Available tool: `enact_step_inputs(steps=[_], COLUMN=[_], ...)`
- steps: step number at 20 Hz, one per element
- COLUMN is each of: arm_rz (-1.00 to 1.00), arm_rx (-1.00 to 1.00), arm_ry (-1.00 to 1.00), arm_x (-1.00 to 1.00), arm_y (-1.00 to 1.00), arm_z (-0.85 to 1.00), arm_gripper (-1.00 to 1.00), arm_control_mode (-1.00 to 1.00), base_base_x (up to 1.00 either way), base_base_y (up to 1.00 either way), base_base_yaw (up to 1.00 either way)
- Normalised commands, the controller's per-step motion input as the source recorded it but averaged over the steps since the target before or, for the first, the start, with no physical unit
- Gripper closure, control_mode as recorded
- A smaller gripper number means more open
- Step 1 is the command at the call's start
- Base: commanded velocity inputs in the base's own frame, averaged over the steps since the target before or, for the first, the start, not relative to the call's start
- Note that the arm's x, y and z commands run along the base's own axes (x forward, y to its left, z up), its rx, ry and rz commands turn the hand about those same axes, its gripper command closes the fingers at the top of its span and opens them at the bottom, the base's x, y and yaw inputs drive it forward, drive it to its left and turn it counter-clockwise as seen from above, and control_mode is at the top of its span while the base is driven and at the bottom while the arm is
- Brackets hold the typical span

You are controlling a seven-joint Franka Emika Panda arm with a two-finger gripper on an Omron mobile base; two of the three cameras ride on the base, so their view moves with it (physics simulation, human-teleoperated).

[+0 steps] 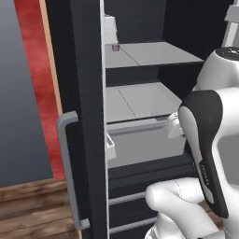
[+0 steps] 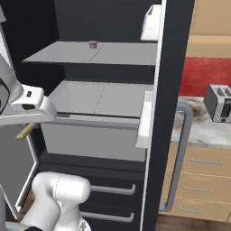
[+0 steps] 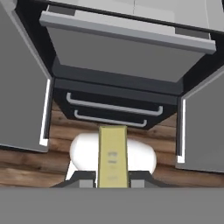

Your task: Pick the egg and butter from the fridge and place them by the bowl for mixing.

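The fridge (image 2: 171, 90) stands open with both doors swung wide, its light grey shelves (image 2: 103, 99) bare apart from a small grey cup-like thing (image 2: 93, 44) at the back of the upper one. In the hand view the butter (image 3: 113, 155), a thin pale-yellow stick, rises straight up from between the fingertips of the gripper (image 3: 113, 181), whose jaws are pressed together on its lower end; the camera looks down past it at the fridge's drawers (image 3: 111, 111) and the wooden floor (image 3: 26, 164). In the right base view a yellowish tip (image 2: 25, 131) pokes out below the hand at the left edge, which is probably the same stick, though too little of it shows to be sure. So the step in hand appears to be carrying the butter away from the fridge, with the pick itself done. The next move calls for drawing the arm back clear of the doors, then turning or driving the base toward the counter (image 2: 203, 128) where the toaster (image 2: 219, 103) sits, and finding the bowl to set the stick down just beside it. The egg would remain to be fetched afterwards.
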Motion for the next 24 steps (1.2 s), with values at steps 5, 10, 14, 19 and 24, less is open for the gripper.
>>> enact_step_inputs(steps=[5,10,14,19,24], arm_rz=[0.00,0.00,0.00,0.00,0.00], arm_rx=[0.00,0.00,0.00,0.00,0.00], arm_ry=[0.00,0.00,0.00,0.00,0.00], arm_x=[0.00,0.00,0.00,0.00,0.00], arm_y=[0.00,0.00,0.00,0.00,0.00], arm_z=[0.00,0.00,0.00,0.00,0.00], arm_gripper=[1.00,1.00,1.00,1.00,1.00], arm_control_mode=[1.00,1.00,1.00,1.00,1.00], base_base_x=[-0.43,-0.05,-0.13,-0.26,-0.19], base_base_y=[0.26,0.05,0.20,0.20,0.17], base_base_yaw=[-0.15,-0.42,-0.55,-0.40,-0.61])
